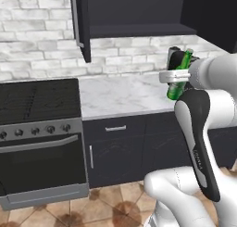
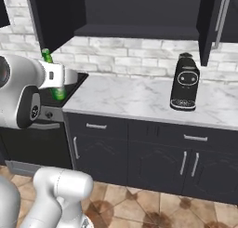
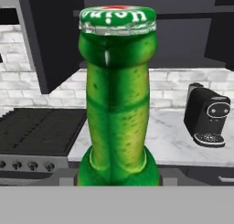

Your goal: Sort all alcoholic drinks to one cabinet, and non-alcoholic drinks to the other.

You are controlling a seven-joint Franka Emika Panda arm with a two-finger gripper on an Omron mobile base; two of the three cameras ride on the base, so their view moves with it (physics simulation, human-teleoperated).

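Note:
My gripper (image 1: 178,76) is shut on the slim green beer bottle (image 1: 176,90) and holds it upright in the air in front of the counter, right of the stove. From the right base camera the gripper (image 2: 57,78) shows with the bottle (image 2: 59,93) sticking out above and below the white hand. Seen from the hand, the bottle (image 3: 118,104) rises close up, its green cap on top. Above the counter a dark wall cabinet (image 1: 139,30) stands with its doors open; its shelf (image 2: 135,31) is bare where I can see it.
A black coffee machine (image 2: 185,83) stands on the marble counter (image 2: 121,99), also seen from the hand (image 3: 208,115). The black stove (image 1: 39,101) with an oven below is at the left. The open cabinet doors (image 1: 81,22) (image 2: 209,22) jut out over the counter.

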